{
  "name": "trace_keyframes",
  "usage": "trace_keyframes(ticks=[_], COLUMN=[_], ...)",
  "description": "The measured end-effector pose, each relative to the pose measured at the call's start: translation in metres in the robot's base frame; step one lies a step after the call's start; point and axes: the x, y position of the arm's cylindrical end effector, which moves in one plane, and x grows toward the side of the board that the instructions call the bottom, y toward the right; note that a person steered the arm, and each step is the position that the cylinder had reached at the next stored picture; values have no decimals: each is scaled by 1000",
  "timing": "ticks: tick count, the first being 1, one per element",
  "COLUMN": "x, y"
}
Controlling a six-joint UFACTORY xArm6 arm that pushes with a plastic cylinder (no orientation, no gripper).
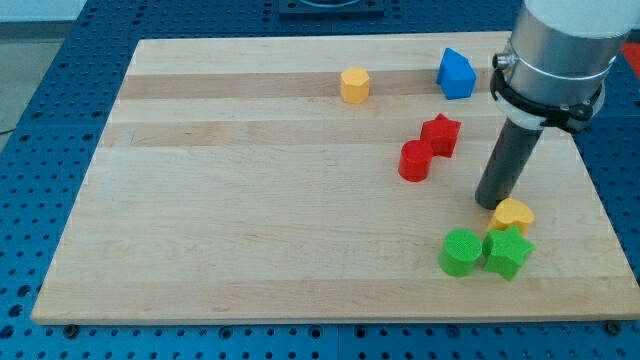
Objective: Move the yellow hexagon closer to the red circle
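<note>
The yellow hexagon (354, 85) sits near the view's top, a little right of centre. The red circle (415, 161) lies lower and to the right of it, touching a red star (440, 134) at its upper right. My tip (489, 203) rests on the board to the right of the red circle, just above and left of a yellow heart (513, 214), close to touching it. The tip is far from the yellow hexagon.
A blue block (455, 74) with a pointed top sits at the view's top right. A green circle (460, 252) and a green star (507, 252) lie side by side below the yellow heart. The wooden board (250, 200) lies on a blue perforated table.
</note>
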Motion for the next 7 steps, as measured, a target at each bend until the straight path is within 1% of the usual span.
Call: trace_keyframes(ticks=[1, 3, 4, 5, 6, 7], x=[-4, -13, -72, -107, -131, -168], y=[-28, -204, -241, -203, -145, -108])
